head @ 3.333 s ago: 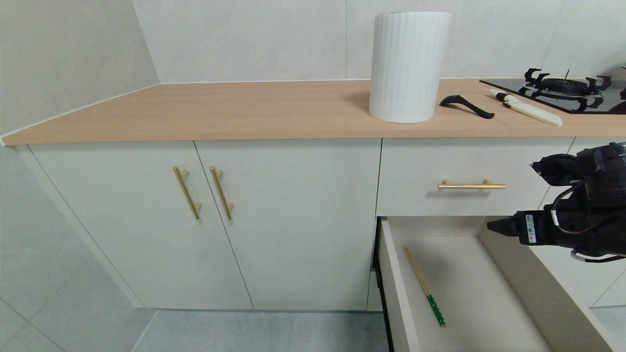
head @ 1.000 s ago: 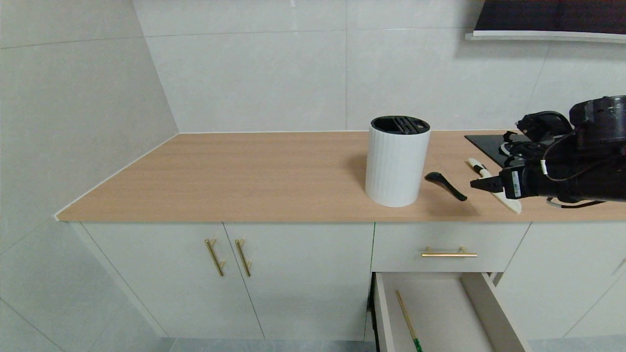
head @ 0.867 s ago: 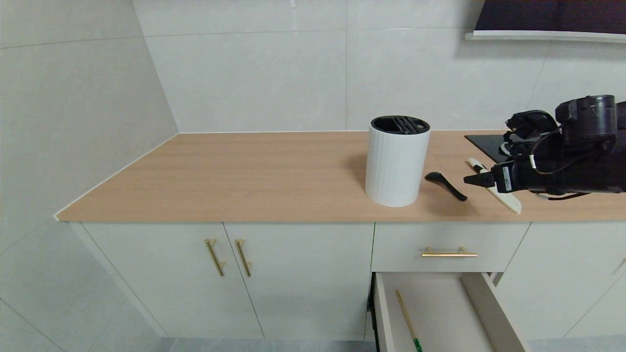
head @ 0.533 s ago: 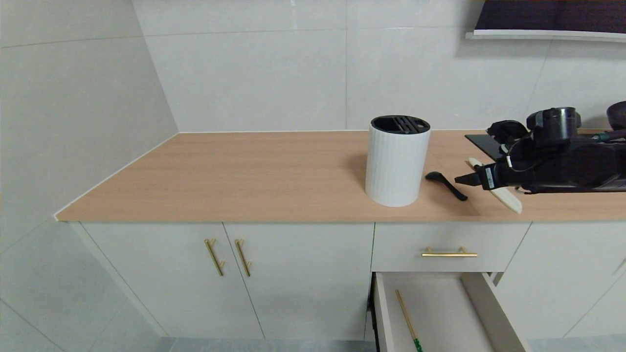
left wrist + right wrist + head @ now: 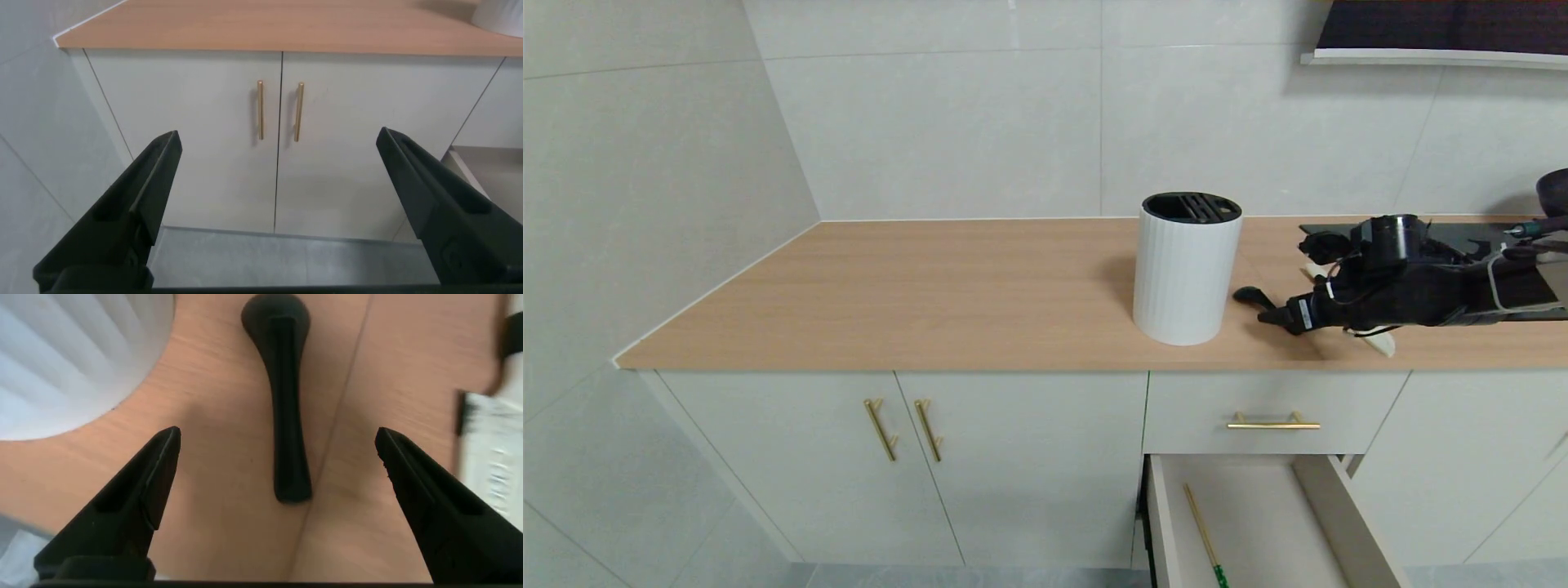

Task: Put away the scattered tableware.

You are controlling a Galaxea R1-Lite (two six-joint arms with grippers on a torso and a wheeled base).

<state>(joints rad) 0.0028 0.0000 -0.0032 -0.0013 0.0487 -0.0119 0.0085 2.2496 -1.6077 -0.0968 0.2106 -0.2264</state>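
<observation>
Spoon (image 5: 286, 416) lay on counter (image 5: 931, 294) beside holder (image 5: 1186, 278). Right gripper (image 5: 276, 434) hovered open astride its handle. We judged it best to centre, descend fully, then close. Left gripper (image 5: 279, 135) hung open.

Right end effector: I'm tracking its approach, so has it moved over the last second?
Yes. The right end effector has moved left, closer to the holder, and is now open over the spoon on the counter.
</observation>
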